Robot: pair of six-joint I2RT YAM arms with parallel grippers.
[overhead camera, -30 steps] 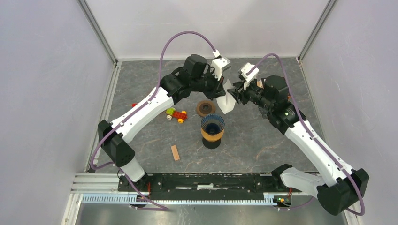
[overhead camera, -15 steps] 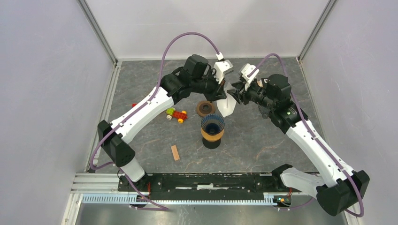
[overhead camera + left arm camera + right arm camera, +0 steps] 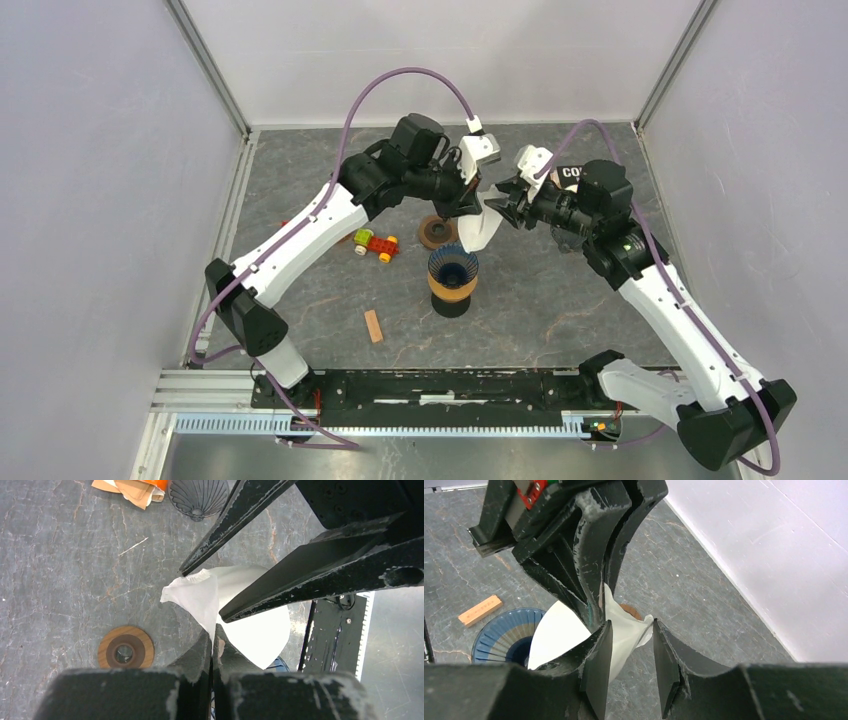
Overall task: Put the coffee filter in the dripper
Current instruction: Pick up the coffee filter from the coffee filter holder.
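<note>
Coffee filter [image 3: 481, 228] paper was thin, soft and very light. It could bend or tear, so the top edge was the best place to hold it. It hung just above the dripper [image 3: 452, 272], toward its far side. Your left fingers [image 3: 199, 656] pinched it tight. Your right fingers [image 3: 666, 665] stood half open around its top corner.

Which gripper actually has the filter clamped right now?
The left gripper: its jaws are shut tight on the edge of the coffee filter. The right gripper only straddles the filter's upper corner, with its jaws visibly apart.
</note>
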